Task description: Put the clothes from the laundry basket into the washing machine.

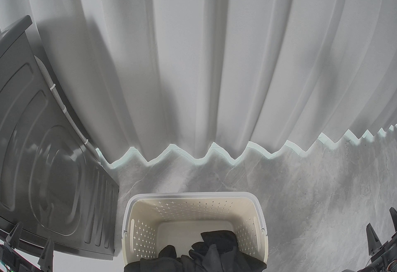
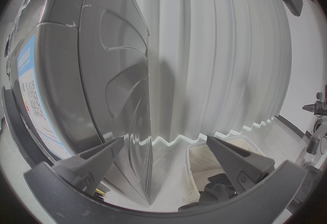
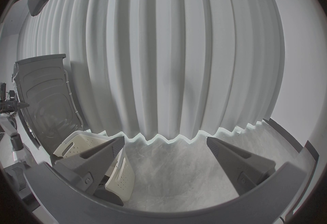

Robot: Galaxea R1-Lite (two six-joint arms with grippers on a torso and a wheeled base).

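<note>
Clothes (image 1: pixel 215 250), black and crumpled, lie heaped in the near end of a cream perforated plastic laundry basket (image 1: pixel 192 195). The far half of the basket's bottom is bare. The basket stands on the grey marbled floor (image 1: pixel 322 194), directly ahead in the head view.

Just to the basket's left is the dark grey metal washing machine (image 1: pixel 45 169), turned so that its ribbed side panel faces the basket. Only a thin strip of floor separates the panel's lower edge from the basket's rim. A pale corrugated hose (image 1: pixel 53 91) runs along the machine's far edge, next to the white pleated curtain (image 1: pixel 215 58). The curtain's zigzag hem hangs behind the basket, with a band of floor between them. To the basket's right the floor lies broad and open.

The left gripper (image 2: pixel 163 139) sits low beside the machine's side panel, its fingers spread wide and holding nothing. The right gripper (image 3: pixel 164 139) is over the open floor to the right of the basket, also spread wide and holding nothing.
</note>
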